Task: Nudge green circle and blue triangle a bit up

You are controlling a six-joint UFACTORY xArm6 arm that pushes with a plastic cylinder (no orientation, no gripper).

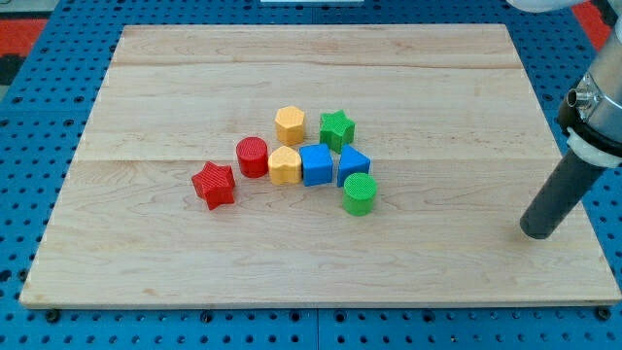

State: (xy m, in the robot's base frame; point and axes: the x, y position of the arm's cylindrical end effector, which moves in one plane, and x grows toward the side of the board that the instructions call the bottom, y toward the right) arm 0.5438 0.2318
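The green circle (359, 193) stands on the wooden board (146, 253) just right of centre. The blue triangle (353, 162) touches it from the upper left. My tip (535, 231) rests on the board near the right edge, far to the right of the green circle and slightly lower. It touches no block.
A blue cube (317, 164) sits left of the triangle, then a yellow block (285, 165), a red cylinder (253, 156) and a red star (214, 185). A yellow hexagon (290, 125) and a green star (337, 128) lie above. A blue pegboard (29, 146) surrounds the board.
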